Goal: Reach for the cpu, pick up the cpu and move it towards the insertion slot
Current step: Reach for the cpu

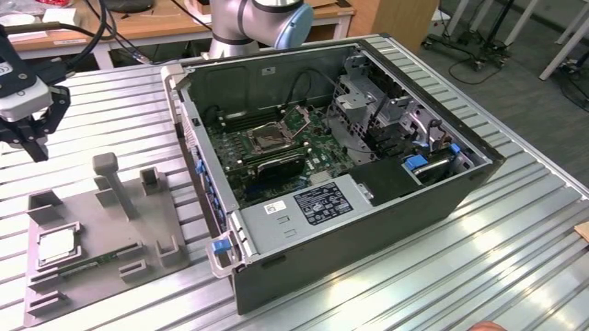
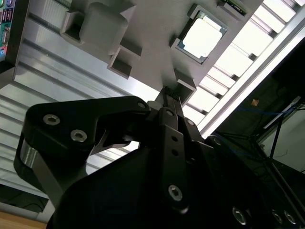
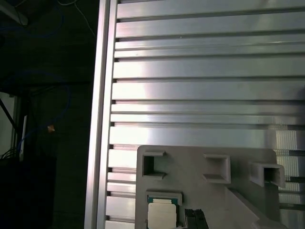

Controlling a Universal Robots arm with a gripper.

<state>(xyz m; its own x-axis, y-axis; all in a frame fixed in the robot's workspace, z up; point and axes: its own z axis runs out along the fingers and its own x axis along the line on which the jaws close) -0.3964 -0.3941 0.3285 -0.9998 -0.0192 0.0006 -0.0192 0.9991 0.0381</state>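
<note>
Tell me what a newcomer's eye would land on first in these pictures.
The open computer case dominates the middle of the exterior view, its green board exposed with the insertion slot inside. On the exterior view's left, a grey holder carries the cpu. The black tool hangs above the slatted table near it, not touching the cpu.

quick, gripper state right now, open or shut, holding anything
gripper: open or closed cannot be told; the cpu lies in the grey holder, not grasped.
</note>
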